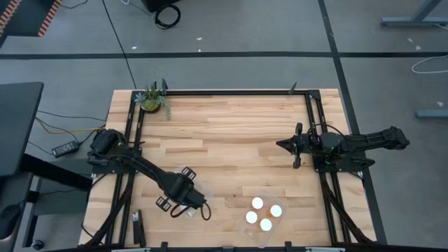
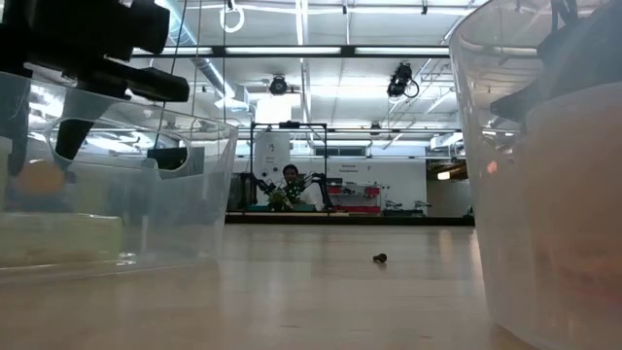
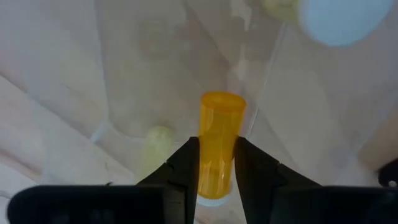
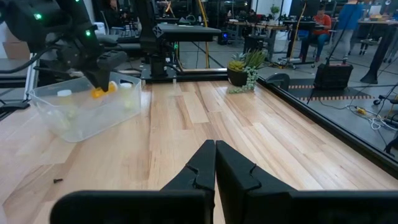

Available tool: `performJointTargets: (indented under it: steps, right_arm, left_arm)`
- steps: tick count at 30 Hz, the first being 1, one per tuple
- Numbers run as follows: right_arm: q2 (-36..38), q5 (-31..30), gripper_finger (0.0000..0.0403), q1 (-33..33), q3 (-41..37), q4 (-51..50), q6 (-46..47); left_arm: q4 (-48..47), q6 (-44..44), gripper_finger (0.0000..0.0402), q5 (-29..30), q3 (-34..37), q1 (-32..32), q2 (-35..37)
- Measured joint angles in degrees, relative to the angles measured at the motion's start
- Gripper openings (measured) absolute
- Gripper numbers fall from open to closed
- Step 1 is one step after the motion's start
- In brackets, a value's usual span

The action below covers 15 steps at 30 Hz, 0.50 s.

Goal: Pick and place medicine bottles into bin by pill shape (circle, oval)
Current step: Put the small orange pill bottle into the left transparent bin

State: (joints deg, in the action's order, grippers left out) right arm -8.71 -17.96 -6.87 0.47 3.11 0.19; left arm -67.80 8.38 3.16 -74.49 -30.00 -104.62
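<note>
My left gripper (image 3: 216,142) hangs over a clear tub (image 2: 146,194) near the table's front edge, pointing down and shut on an amber medicine bottle (image 3: 221,134). The right wrist view shows the same bottle (image 4: 99,92) above the tub's rim. In the high view the left gripper (image 1: 187,207) hides it. A second clear tub (image 1: 245,231) to its right holds several white-capped bottles (image 1: 257,203), standing cap up. My right gripper (image 4: 214,148) waits shut and level at the table's right side (image 1: 297,145). My left gripper pinches the amber bottle's two opposite sides (image 3: 202,168) between its two fingers, near the white cap end (image 3: 214,200). The fingers come from above, pointing down across the bottle. The bottle is held on its side, roughly level.
A green potted plant (image 1: 152,99) stands at the table's far left corner. A small dark screw (image 2: 379,259) lies on the bare wood mid-table. Black rails (image 1: 311,119) run along the table's sides and far edge. People sit at desks beyond the table.
</note>
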Motion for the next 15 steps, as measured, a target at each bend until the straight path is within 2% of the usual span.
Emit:
performJointTargets:
  steps: [11, 15]
  right_arm:
    - [0.0, 0.0, 0.0019, 0.0, -0.02, -0.01, -0.16]
    - [0.0, 0.0, 0.0019, 0.0, 0.0, -0.01, -7.77]
  left_arm:
    - [-3.3, 0.22, 0.009, 0.05, -4.05, 2.68, 0.0]
    - [-4.46, 0.06, 0.0091, -0.02, -5.7, 4.49, 0.0]
